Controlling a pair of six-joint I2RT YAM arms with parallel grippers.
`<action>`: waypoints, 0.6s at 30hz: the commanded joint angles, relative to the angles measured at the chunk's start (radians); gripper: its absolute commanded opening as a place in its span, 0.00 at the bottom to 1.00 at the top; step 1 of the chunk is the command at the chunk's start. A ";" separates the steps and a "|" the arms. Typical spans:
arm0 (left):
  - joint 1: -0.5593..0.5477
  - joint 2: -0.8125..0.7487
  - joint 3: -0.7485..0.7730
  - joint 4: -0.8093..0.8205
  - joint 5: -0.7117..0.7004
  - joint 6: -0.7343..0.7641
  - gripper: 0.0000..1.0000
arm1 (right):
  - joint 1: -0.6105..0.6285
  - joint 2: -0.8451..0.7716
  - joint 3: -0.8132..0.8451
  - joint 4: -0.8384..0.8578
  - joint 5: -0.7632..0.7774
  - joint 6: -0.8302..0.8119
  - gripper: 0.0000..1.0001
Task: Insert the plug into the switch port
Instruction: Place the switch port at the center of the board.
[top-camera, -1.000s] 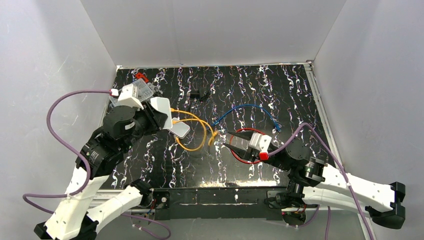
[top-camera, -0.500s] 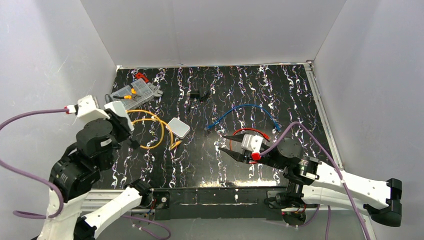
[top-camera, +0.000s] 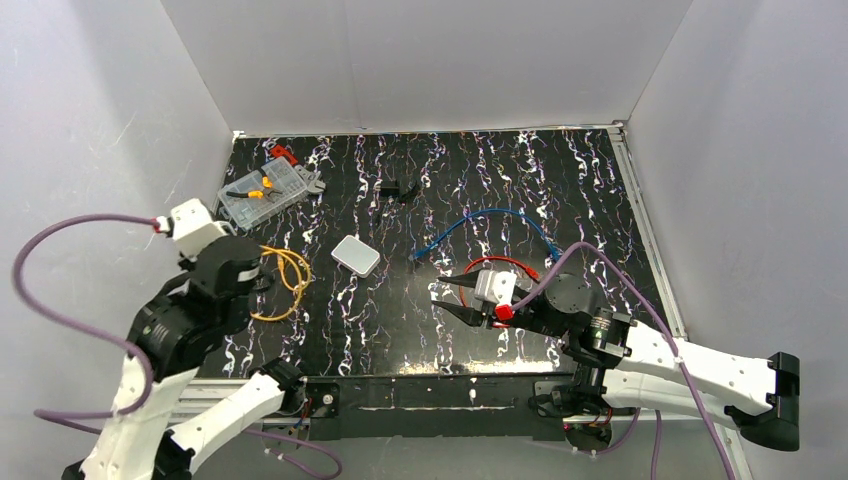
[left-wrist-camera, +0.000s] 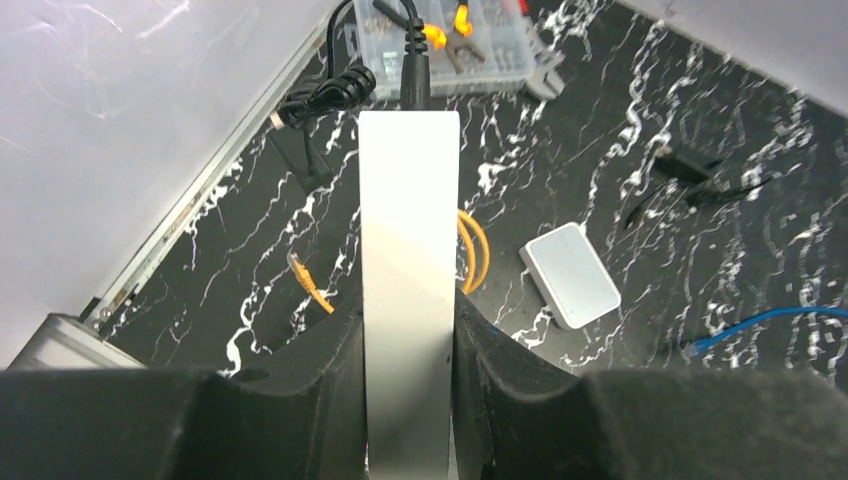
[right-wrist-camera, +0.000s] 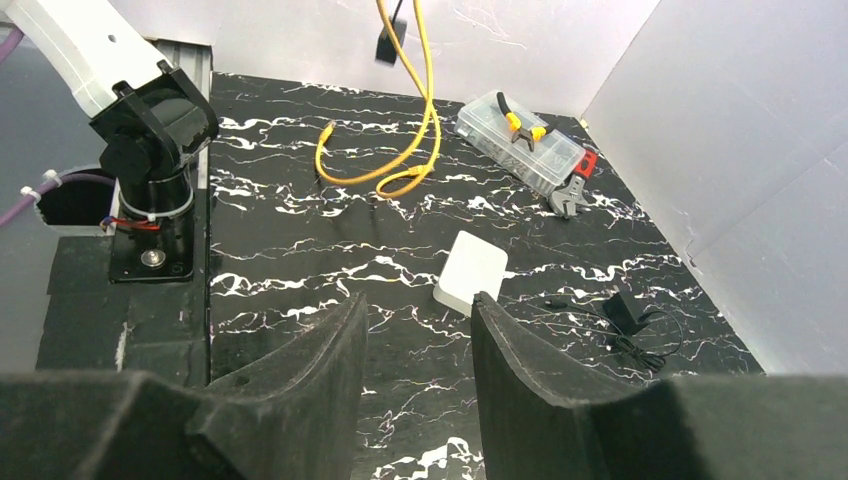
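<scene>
Clamping the switch edge-on above the counter's near left, the left gripper's fingers hold it firm while the right gripper's fingers stand half-spread and empty, and at the box's far edge sits a black plug, seated in the port or not I cannot tell; no writing legible.

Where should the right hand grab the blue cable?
Take the blue cable just behind the end nearest the right hand, probably a plug. Come straight down, closing across the cable: it lies flat on the table, and that end sits clear of the red cable.
</scene>
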 joint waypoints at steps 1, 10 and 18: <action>0.003 0.079 -0.074 0.026 -0.003 -0.105 0.00 | 0.007 -0.008 0.031 0.056 -0.018 0.019 0.48; 0.126 0.164 -0.271 0.171 0.158 -0.257 0.00 | 0.007 -0.047 -0.006 0.040 -0.025 0.051 0.48; 0.223 0.206 -0.446 0.329 0.207 -0.368 0.00 | 0.007 -0.092 -0.059 0.026 -0.029 0.092 0.48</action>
